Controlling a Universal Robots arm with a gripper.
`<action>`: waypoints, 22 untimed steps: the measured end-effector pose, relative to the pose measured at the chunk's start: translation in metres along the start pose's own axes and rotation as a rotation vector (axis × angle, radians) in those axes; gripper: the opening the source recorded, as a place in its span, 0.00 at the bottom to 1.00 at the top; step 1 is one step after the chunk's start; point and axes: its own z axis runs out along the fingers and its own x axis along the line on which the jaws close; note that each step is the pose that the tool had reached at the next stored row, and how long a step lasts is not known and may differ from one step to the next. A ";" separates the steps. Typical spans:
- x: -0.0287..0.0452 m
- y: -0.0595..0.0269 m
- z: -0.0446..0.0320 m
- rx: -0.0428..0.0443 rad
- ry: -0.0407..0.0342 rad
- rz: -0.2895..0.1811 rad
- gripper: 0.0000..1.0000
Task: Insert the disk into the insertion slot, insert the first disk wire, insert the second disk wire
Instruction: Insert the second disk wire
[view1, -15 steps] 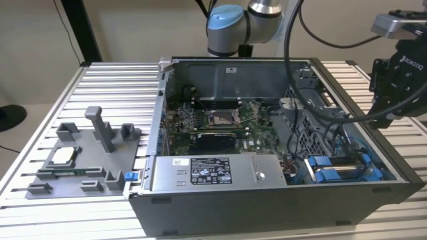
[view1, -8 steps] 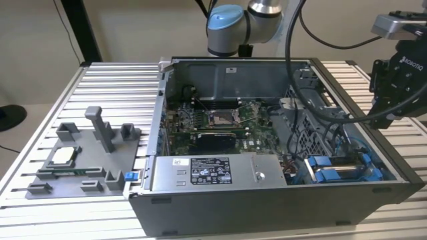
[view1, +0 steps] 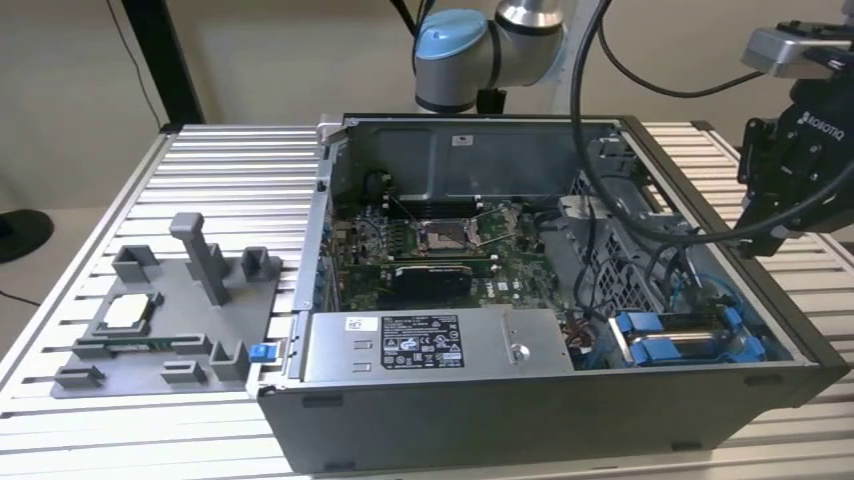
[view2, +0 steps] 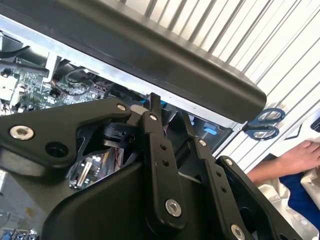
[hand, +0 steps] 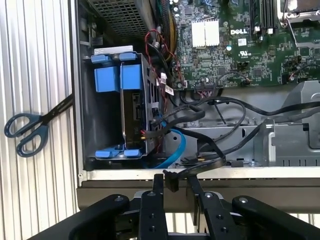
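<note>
Already in the insertion slot (hand: 100, 127), the disk (hand: 134, 115) sits apart from fingers (hand: 158, 187) holding nothing.

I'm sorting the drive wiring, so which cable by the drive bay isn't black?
The bright blue cable curving out beside the disk; the other cables looping near it are black.

Ribbed aluminium table (view1: 227, 170), evenly lit; behind it plain beige wall (view1: 280, 60), black upright post (view1: 163, 60) at its far corner.

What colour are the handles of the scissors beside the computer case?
Dark blue; the scissors show best in the first wrist view.
</note>
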 end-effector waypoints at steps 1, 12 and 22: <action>-0.0001 -0.0002 0.0000 -0.0006 0.0002 0.000 1.00; -0.0003 -0.0018 -0.0001 -0.0143 0.0037 -0.002 0.00; -0.0007 -0.0047 0.0002 -0.0499 0.0074 -0.005 1.00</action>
